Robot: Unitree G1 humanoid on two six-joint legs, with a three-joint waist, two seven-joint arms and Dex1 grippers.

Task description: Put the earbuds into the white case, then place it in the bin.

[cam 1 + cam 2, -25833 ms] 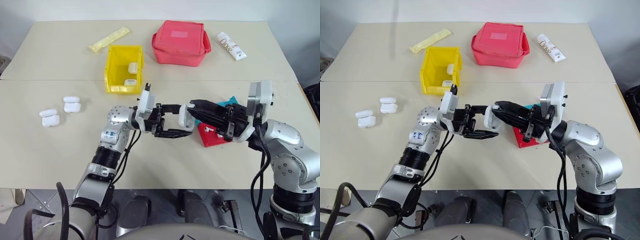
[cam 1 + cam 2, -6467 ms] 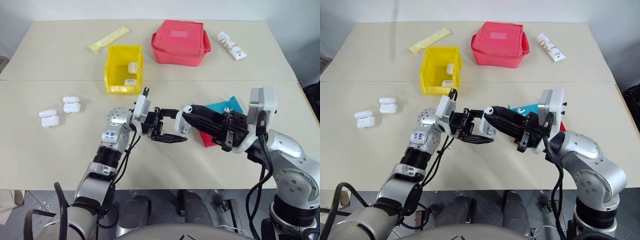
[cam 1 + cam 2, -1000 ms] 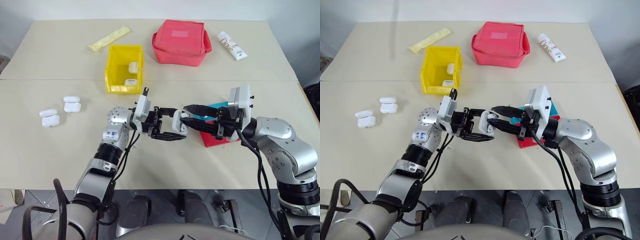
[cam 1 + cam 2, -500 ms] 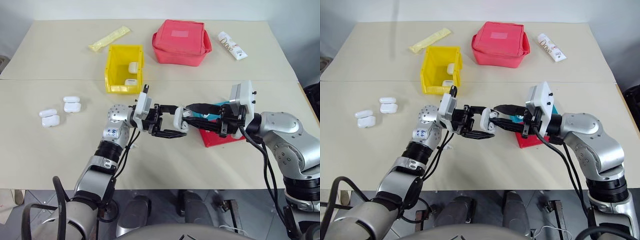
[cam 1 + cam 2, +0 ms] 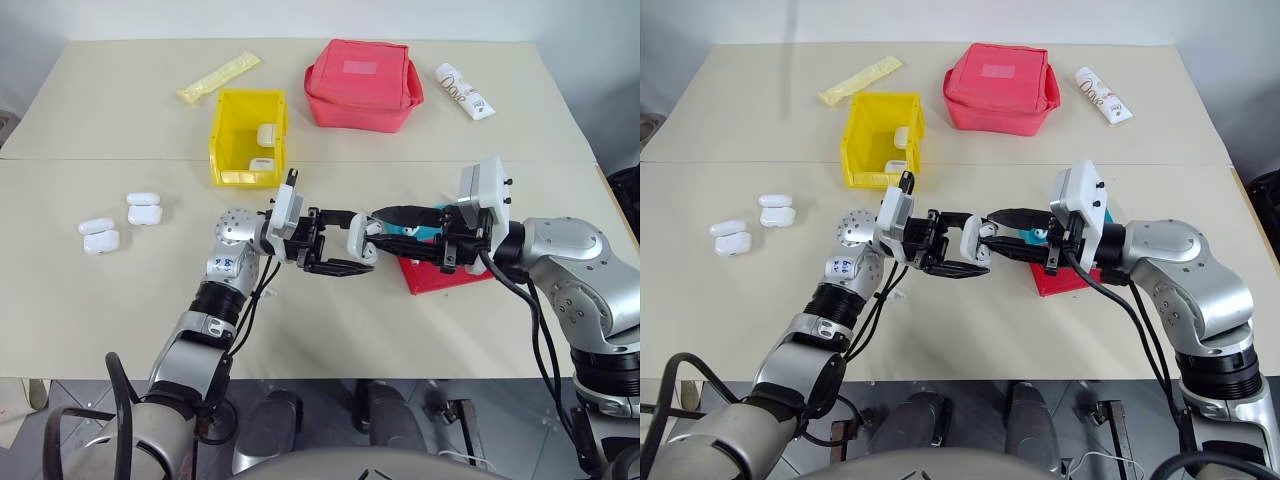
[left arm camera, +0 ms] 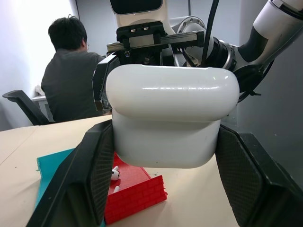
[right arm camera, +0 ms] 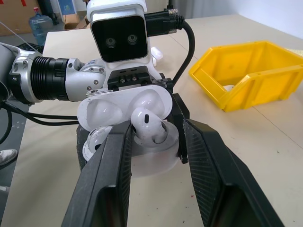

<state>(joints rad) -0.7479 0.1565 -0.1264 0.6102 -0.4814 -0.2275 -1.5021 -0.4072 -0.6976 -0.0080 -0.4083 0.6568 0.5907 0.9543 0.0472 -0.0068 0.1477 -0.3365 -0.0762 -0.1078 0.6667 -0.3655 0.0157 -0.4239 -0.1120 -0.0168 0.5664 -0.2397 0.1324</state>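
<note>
Near the centre of the left eye view, your left gripper (image 5: 335, 243) is clamped on the white case (image 5: 357, 238), one black finger above it and one below, holding it in the air above the table (image 5: 120, 300). The left wrist view shows the same grip from behind: the case's rounded body sits pinched between the two black pads (image 6: 97, 175).

In the right wrist view the case's lid stands open and one of the earbuds (image 7: 147, 124) sits in its well, rounded head up. Your right gripper (image 7: 154, 156) comes in from the right of the head views with its fingers set at a narrow, partly closed gap on either side of the case's lower half. You cannot tell from these views whether those fingers press the earbud or the case.

The bin (image 5: 247, 138) stands in the upper left of centre, well apart from both grippers, with two white cases already lying inside it. Just below and behind the right gripper lies the blue-and-red tray (image 5: 440, 272); two small white earbuds (image 6: 114, 181) rest on its red part in the left wrist view. Two more open white cases (image 5: 122, 224) sit at the left edge of the table. Along the far side lie a red pouch (image 5: 362, 84), a yellow sachet (image 5: 219, 78) and a white tube (image 5: 462, 91). A person (image 6: 71, 80) is seated in the background of the left wrist view, facing away.
</note>
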